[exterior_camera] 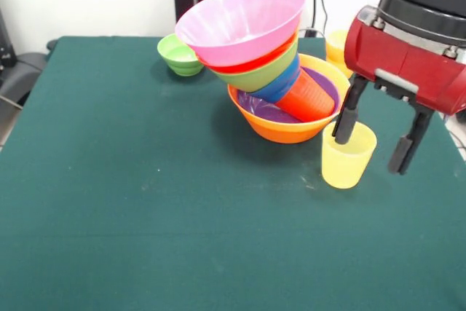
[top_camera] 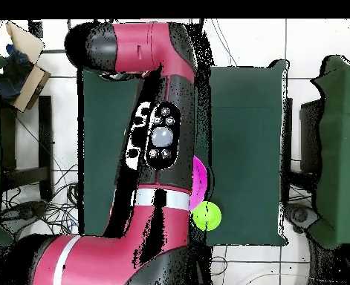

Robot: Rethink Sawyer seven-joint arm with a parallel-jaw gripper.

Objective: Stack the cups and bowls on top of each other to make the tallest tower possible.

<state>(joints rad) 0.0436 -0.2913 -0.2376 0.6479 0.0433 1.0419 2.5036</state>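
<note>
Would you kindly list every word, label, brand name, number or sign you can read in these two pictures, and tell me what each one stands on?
None can be read.
The bowls in the tower, the small green bowl and the yellow cup are plain, with no print.
The red arm housing above the pincer shows no lettering.
In the overhead view, the round buttons on the arm carry marks too small to read.

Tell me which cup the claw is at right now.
None; the open claw is high above the table, and one finger only overlaps the pale yellow cup beside the orange bowl in the front view. The red-orange cup lies tilted in the tower.
</note>
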